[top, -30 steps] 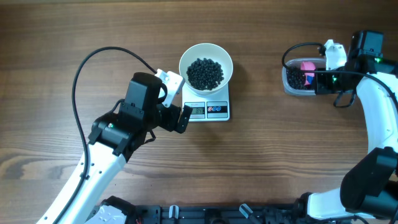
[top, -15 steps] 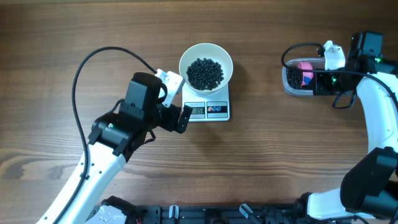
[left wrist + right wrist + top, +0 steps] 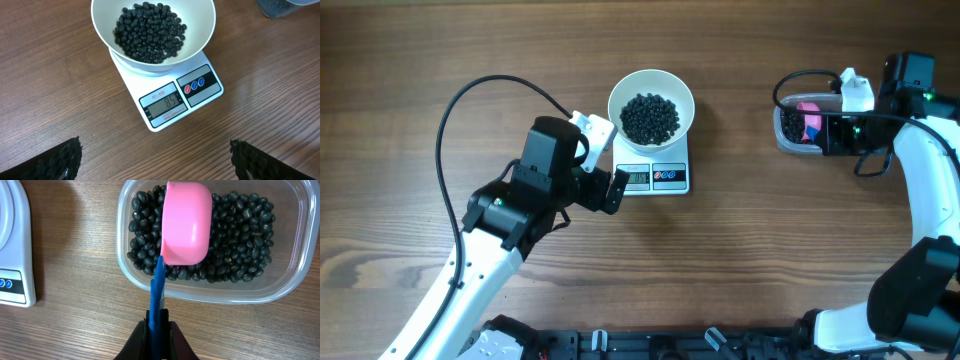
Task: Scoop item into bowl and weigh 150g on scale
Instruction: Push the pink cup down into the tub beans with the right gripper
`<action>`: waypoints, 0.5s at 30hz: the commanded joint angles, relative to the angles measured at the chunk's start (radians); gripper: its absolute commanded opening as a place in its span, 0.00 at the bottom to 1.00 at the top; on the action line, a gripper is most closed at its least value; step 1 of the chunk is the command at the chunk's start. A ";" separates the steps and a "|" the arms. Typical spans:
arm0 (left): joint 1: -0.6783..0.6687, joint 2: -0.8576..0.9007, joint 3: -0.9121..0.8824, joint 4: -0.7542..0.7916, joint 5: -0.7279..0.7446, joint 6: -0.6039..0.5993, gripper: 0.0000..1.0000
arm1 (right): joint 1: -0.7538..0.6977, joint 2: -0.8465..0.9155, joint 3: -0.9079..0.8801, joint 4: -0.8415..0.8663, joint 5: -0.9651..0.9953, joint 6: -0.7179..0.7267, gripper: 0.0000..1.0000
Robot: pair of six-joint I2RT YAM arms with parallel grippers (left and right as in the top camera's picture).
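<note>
The white bowl point(image 3: 619, 92) point(image 3: 102, 35) stands on the white scale point(image 3: 670, 178) point(image 3: 202, 102), whose display reads 85. A heap of black beans point(image 3: 649, 118) point(image 3: 150, 32) lies in the bowl. My left gripper point(image 3: 612, 165) point(image 3: 155, 161) is open, well above the table just left of the scale, holding nothing. My right gripper point(image 3: 830, 131) point(image 3: 158, 324) is shut on the blue handle of a pink scoop point(image 3: 810, 120) point(image 3: 186, 222). The scoop sits over the beans point(image 3: 240, 240) in the clear tub point(image 3: 787, 146) point(image 3: 215, 297), its smooth back facing the wrist camera.
A black cable point(image 3: 455, 110) loops over the table left of the bowl. The right arm's cable point(image 3: 790, 80) curls behind the tub. The scale's edge point(image 3: 15, 255) shows left of the tub in the right wrist view.
My right gripper has shifted slightly left with the scoop, and the scoop has turned over the tub. The left arm, bowl and scale have not moved.
</note>
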 commanded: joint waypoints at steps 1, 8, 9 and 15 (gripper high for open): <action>0.006 0.005 0.018 0.003 0.001 0.020 1.00 | 0.002 0.011 0.007 -0.018 -0.060 0.006 0.04; 0.006 0.005 0.018 0.003 0.001 0.019 1.00 | 0.002 0.002 0.007 -0.033 -0.142 -0.016 0.04; 0.006 0.005 0.018 0.003 0.001 0.019 1.00 | 0.002 0.002 0.007 -0.038 -0.142 -0.021 0.04; 0.006 0.005 0.018 0.003 0.001 0.019 1.00 | -0.017 0.002 0.007 -0.071 -0.138 -0.022 0.04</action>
